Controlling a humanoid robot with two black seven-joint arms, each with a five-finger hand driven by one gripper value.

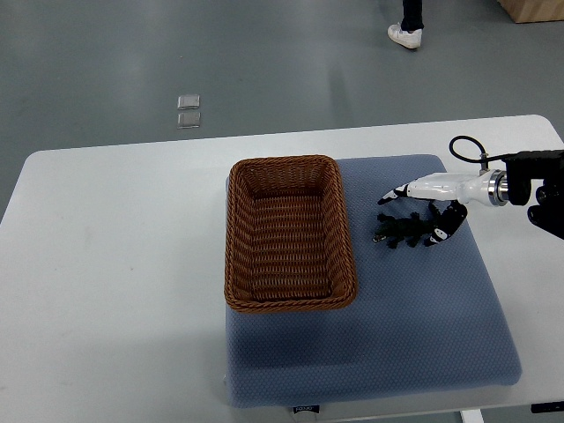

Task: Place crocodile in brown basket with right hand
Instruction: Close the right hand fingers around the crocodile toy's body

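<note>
The right robot hand [421, 211] reaches in from the right edge, white with dark fingertips, its fingers spread and curving down around the crocodile [407, 231]. Whether they press on the toy or merely cage it is hard to tell; it does not look gripped yet. The crocodile is a small dark figure lying flat on a blue mat [414, 335], just right of the basket [290, 233] and apart from it. The basket is brown wicker, rectangular, with nothing in it, standing on the mat's left part. The mat lies on a white bench [106, 264]. The left robot hand is out of sight.

The toy looks light and probably rubbery or plastic, with thin legs and a tail that may bend or slip free. The thick middle of the body seems the safest place to pinch, fingers on either flank. Far off on the floor, a person's shoe [405, 35] shows.
</note>
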